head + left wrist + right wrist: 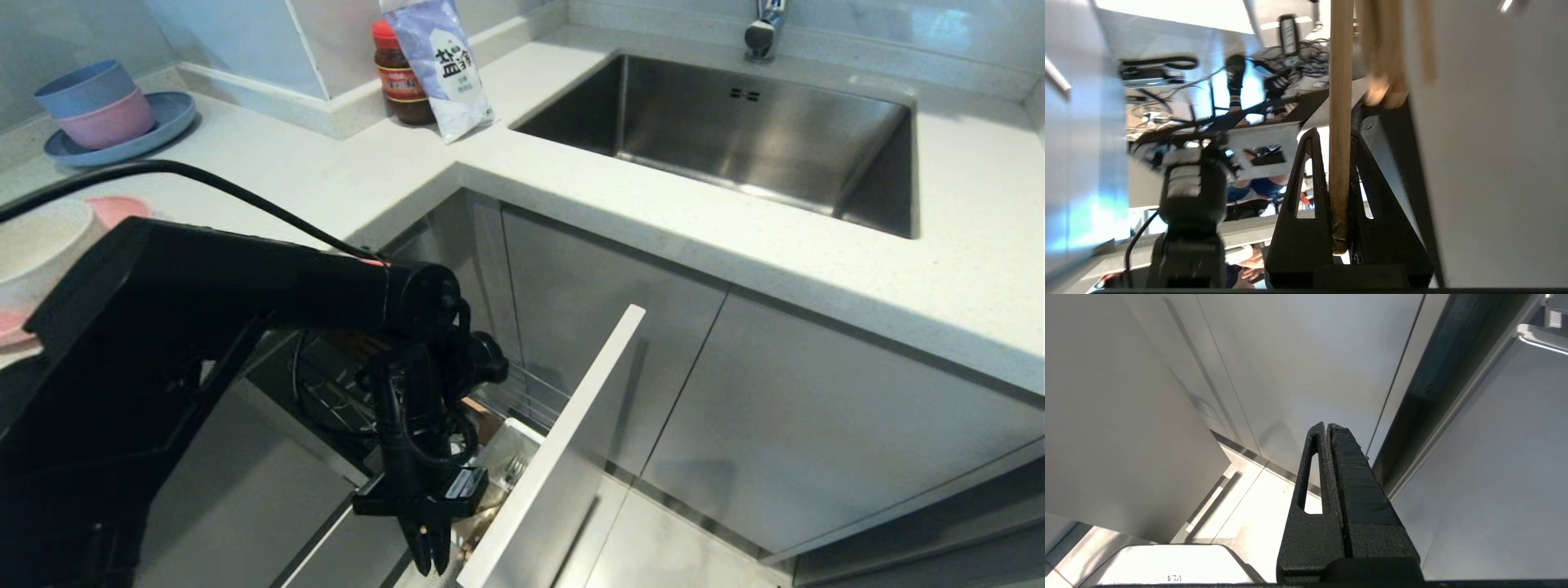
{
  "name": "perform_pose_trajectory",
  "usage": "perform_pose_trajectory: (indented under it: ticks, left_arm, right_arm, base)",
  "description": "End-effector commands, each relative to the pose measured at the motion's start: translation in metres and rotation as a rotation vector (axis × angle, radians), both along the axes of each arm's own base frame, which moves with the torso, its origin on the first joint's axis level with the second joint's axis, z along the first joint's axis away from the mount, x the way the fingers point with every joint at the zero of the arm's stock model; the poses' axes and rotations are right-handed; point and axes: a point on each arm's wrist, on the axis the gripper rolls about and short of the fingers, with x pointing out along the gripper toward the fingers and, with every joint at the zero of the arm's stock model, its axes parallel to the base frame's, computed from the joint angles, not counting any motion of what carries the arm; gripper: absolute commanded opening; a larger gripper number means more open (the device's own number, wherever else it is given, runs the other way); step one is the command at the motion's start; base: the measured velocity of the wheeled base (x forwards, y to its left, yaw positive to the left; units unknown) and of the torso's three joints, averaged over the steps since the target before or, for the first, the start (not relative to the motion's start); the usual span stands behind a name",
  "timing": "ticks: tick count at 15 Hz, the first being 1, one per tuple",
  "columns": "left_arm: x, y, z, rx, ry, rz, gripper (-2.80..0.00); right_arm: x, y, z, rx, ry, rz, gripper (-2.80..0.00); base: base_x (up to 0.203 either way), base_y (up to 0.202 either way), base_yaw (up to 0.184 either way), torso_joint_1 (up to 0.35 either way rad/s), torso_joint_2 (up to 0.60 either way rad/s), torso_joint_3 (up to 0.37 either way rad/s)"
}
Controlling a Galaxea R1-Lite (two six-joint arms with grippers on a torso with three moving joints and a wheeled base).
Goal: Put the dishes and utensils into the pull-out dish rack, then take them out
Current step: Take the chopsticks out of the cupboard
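**Down low: left gripper pinching chopsticks at the pulled-out rack**

Far left of the head view: stacked blue and pink bowls (96, 102) on a blue plate (122, 135), upper left of the frame. Below those, at the left edge, off-white bowl (37, 241) resting on the pink plate (118, 208), both partly hidden by the black left arm. Lower centre: left gripper (431, 563) pointing down beside the grey front panel (555, 449) of the pull-out dish rack (531, 392), just next to the white cutlery cup (510, 453). In the left wrist view, fingers (1298, 212) pressed together on light wooden chopsticks (1340, 122), gripped near one end. Upper centre of the head view: red-lidded jar (402, 77) and white pouch (445, 69) on the counter. Upper right: steel sink (735, 139) under the tap (763, 28). Right gripper (1329, 428) outside the head view, seen only by its own camera: fingers closed flat on nothing, near grey cabinet doors (1290, 367).
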Motion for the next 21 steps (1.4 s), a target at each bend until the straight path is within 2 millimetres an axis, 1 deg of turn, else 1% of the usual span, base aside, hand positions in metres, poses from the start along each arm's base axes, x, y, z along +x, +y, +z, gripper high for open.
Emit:
perform_pose_trajectory:
  ticks: [1,10,13,15,17,21]
  left_arm:
    - [-0.013,0.006,0.021,0.012,-0.042,-0.006,-2.80]
    - [-0.049,0.017,0.062,-0.005,-0.095,-0.055,-2.80]
    - [-0.057,0.020,0.070,-0.015,-0.108,-0.063,-2.80]
    - [-0.066,0.023,0.078,-0.025,-0.121,-0.075,-2.80]
    - [-0.074,0.028,0.089,-0.046,-0.152,-0.077,-2.80]
    - [-0.099,0.040,0.116,-0.094,-0.246,-0.104,-2.80]
  right_arm:
    - [0.000,0.000,0.000,0.000,-0.001,0.000,-2.80]
    - [0.000,0.000,0.000,0.000,-0.001,0.000,-2.80]
    - [0.000,0.000,0.000,0.000,-0.001,0.000,-2.80]
    - [0.000,0.000,0.000,0.000,-0.001,0.000,-2.80]
    - [0.000,0.000,0.000,0.000,-0.001,0.000,-2.80]
    - [0.000,0.000,0.000,0.000,-0.001,0.000,-2.80]
  base:
    - [0.000,0.000,0.000,0.000,0.00,0.000]
    - [0.000,0.000,0.000,0.000,0.00,0.000]
    - [0.000,0.000,0.000,0.000,0.00,0.000]
    - [0.000,0.000,0.000,0.000,0.00,0.000]
    - [0.000,0.000,0.000,0.000,0.00,0.000]
    - [0.000,0.000,0.000,0.000,0.00,0.000]
